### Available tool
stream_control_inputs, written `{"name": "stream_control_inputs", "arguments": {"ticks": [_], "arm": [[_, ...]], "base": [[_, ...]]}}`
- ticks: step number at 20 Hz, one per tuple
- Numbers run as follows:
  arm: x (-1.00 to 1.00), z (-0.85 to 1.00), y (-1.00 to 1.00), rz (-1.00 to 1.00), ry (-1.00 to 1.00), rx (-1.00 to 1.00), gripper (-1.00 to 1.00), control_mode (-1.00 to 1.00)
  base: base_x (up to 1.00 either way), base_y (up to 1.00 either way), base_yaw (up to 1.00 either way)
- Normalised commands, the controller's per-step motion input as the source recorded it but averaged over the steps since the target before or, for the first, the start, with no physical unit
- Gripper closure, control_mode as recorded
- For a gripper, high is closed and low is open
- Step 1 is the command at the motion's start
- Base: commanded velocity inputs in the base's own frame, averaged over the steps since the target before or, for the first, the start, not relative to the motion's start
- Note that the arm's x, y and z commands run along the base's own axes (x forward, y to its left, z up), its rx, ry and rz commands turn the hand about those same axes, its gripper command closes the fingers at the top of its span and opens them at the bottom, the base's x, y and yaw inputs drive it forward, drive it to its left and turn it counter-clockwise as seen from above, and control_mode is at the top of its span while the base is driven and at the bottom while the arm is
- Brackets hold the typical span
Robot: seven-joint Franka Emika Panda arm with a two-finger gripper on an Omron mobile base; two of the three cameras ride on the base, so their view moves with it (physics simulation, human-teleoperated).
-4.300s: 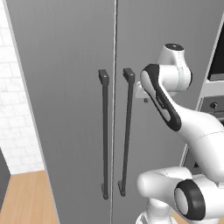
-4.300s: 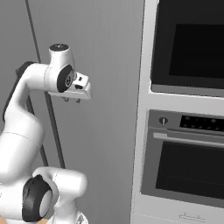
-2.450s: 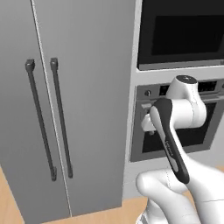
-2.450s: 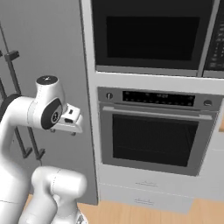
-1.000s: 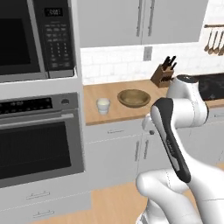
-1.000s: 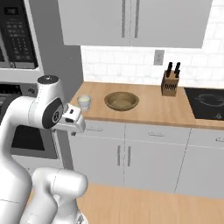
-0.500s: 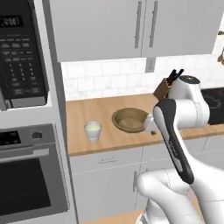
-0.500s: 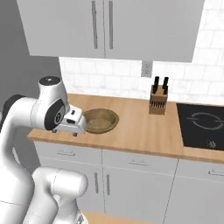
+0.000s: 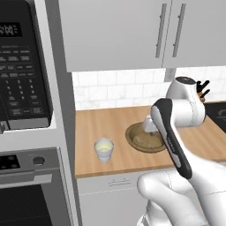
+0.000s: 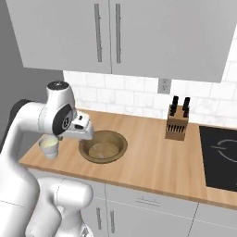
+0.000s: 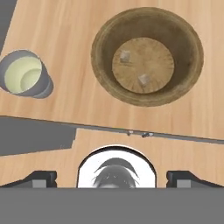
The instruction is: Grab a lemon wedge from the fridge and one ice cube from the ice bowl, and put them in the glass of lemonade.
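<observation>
The wooden counter (image 10: 152, 152) carries the ice bowl (image 11: 147, 56) with two ice cubes (image 11: 143, 79) inside, and the glass of lemonade (image 11: 23, 74) stands just beside it. The arm bends at the elbow, its hand above the bowl's near edge. The gripper (image 11: 111, 177) points down, jaws spread wide and empty.

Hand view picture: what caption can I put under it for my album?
Looking down at the wooden ice bowl with two ice cubes, beside the glass of lemonade on the counter.
</observation>
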Motion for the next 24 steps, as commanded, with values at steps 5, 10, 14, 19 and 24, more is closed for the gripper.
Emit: {"name": "stream_control_inputs", "arguments": {"ticks": [5, 10, 14, 19, 24], "arm": [[0.46, -0.54, -0.18, 0.12, 0.0, 0.0, -1.0, -1.0], [0.35, -0.55, -0.02, 0.18, 0.0, 0.0, -1.0, -1.0], [0.36, -0.43, 0.0, 0.17, 0.0, -0.01, -1.0, -1.0], [0.4, -0.28, 0.0, 0.02, 0.0, 0.0, -1.0, -1.0], [0.39, -0.19, 0.0, -0.01, 0.0, 0.0, -1.0, -1.0]], "base": [[0.0, 0.0, 0.0], [0.0, 0.0, 0.0], [0.0, 0.0, 0.0], [0.0, 0.0, 0.0], [0.0, 0.0, 0.0]]}}
